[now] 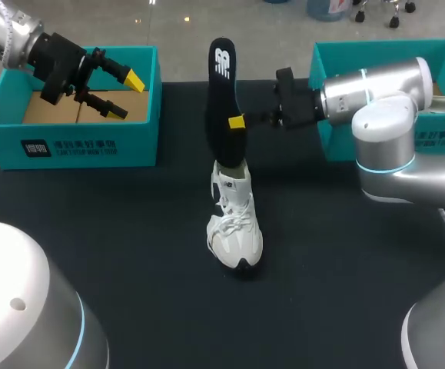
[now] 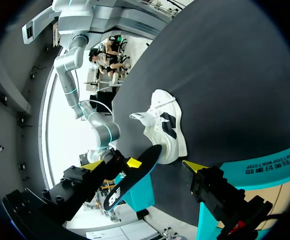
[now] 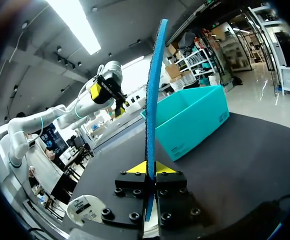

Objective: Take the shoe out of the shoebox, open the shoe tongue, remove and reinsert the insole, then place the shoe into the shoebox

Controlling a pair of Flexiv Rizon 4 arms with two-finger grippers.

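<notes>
Currently, shoe [image 1: 235, 231]: white, upright on its sole at the middle of the bench [image 1: 130, 254], toe toward the near edge. Nothing holds it.
Insole [image 1: 224, 100]: black, standing almost upright. Its lower end is at the shoe's opening and its upper end is free, toward the far edge. How deep the lower end sits cannot be told.
Right tool [image 1: 237, 123]: clamped on the insole at about mid-length, one yellow tip on each face. The right wrist view shows the insole edge-on between the tips.
Left tool [image 1: 122, 92]: fingers apart and empty, above the left shoebox [image 1: 68, 146], well apart from the shoe.
Left shoebox: teal, open, at the far left corner.
Right shoebox [image 1: 376, 52]: teal, open, at the far right corner. Contents cannot be told.
Hazard, shoe: likely to tip or slide. Cause: the shoe is unbraced, so any push or pull on the insole passes straight to it.
Hazard, insole: likely to buckle or fold. Cause: it is a thin, flexible sheet, and a downward load would bear on the free length below the grip.
Hazard, grip: the insole may pivot or slip between the tips. Cause: a narrow pinch on a long lever.
Hazard, left tool: it is too far off to steady the shoe. Cause: its station over the far left corner.
</notes>
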